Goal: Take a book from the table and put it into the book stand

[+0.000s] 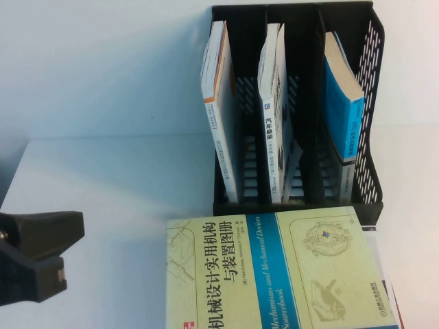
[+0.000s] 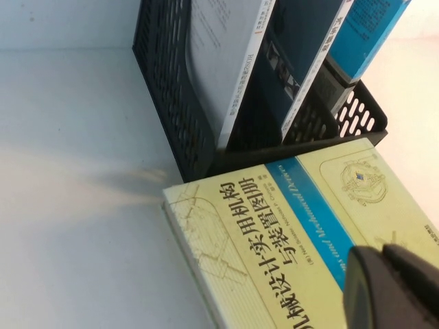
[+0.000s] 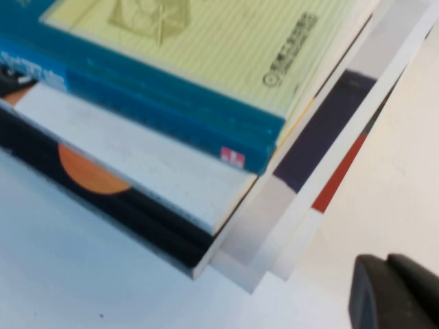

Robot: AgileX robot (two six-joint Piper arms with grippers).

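The blue and grey book (image 1: 343,110) stands upright in the right compartment of the black book stand (image 1: 374,137) at the back of the white table (image 1: 103,178). It also shows in the left wrist view (image 2: 370,31), with the stand (image 2: 164,103) to its left. My left gripper (image 1: 62,257) is shut and empty, high over the table's left, well apart from the stand; in its wrist view (image 2: 381,257) it hovers over a pale yellow-green book. My right gripper (image 3: 387,264) is shut and empty beside the book stack's corner; it is out of the high view.
Two white books (image 1: 219,103) (image 1: 274,103) fill the stand's left and middle compartments. A pale yellow-green book with a blue band (image 1: 274,271) lies on a stack of white books (image 3: 144,164) right in front of the stand.
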